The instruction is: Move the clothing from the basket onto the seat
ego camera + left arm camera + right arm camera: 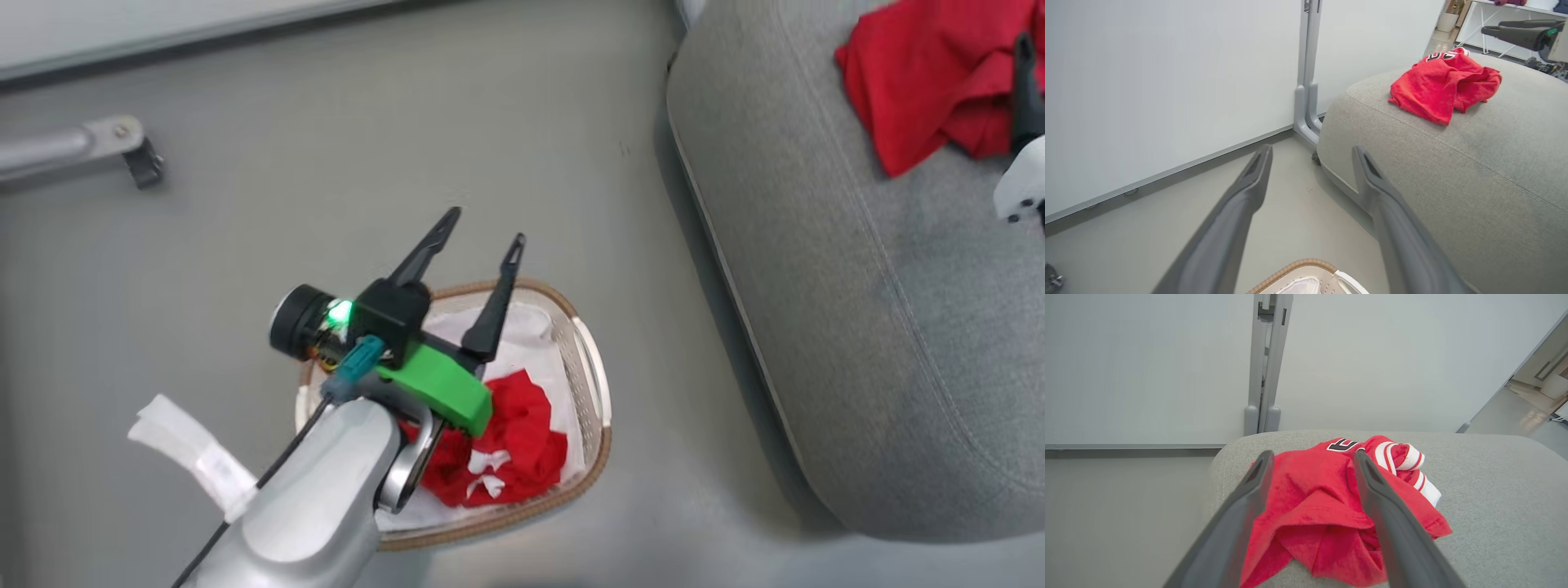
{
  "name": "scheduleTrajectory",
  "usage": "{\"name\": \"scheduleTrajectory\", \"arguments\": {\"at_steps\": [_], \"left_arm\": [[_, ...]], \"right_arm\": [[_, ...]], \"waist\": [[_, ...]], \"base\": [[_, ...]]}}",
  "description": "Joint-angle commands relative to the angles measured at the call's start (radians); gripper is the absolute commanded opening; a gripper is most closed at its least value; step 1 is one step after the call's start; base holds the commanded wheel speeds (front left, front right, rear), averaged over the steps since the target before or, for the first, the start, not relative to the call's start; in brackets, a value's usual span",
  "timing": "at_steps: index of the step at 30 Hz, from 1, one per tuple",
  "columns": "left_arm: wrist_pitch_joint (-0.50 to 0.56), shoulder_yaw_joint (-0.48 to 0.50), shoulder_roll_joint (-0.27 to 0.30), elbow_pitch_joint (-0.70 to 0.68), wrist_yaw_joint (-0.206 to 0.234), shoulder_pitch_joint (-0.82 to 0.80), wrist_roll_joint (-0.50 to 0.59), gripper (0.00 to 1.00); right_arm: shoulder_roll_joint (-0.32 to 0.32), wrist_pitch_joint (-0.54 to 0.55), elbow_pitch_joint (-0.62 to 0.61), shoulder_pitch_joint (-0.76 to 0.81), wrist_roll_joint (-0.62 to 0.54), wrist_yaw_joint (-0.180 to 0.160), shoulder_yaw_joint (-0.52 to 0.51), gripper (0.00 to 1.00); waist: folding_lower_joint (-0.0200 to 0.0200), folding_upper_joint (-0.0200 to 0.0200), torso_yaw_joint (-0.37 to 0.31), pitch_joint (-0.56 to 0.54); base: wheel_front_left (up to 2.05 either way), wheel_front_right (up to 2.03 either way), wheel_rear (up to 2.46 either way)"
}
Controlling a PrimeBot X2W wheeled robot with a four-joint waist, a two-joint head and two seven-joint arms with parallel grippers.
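The white basket (600, 425) with a brown rim stands on the floor, left of the grey seat (857, 286). A crumpled red shirt (522, 441) with white marks lies in it on the white liner. My left gripper (486, 230) hovers open above the basket's far end, holding nothing; its fingers (1249, 188) point past the basket rim (1294, 267). A second red shirt (922, 73) with white trim stripes (1408, 457) lies bunched on the seat. My right gripper (1310, 457) is open just above the seat, beside this shirt (1437, 85), not gripping it.
A pale wall panel with a grey upright post (1306, 102) stands behind the seat's rounded corner. A grey metal bar with a dark foot (122, 147) lies on the floor at the far left. Grey floor (367, 163) stretches between the basket and the wall.
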Motion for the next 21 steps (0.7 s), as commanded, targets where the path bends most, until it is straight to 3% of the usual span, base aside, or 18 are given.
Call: {"name": "scheduleTrajectory", "arguments": {"at_steps": [1, 10, 21], "left_arm": [[-0.003, 0.024, -0.003, -0.004, 0.007, 0.034, 0.008, 1.0], [-0.002, 0.225, -0.002, -0.036, 0.031, 0.193, 0.034, 1.0], [-0.002, 0.456, -0.05, -0.09, 0.015, 0.453, 0.073, 1.0]], "right_arm": [[0.01, -0.007, -0.009, 0.038, 0.01, -0.001, 0.0, 1.0], [0.124, -0.016, -0.117, 0.202, -0.007, -0.001, -0.028, 1.0], [0.332, -0.018, -0.423, 0.542, -0.138, -0.001, -0.143, 1.0]], "waist": [[0.0001, 0.0, 0.076, -0.123], [0.0001, 0.0, 0.133, -0.201], [0.0001, 0.0, 0.167, -0.264]], "base": [[0.0, 0.0, 0.0], [0.0, 0.0, 0.0], [0.0, 0.0, 0.0]]}}
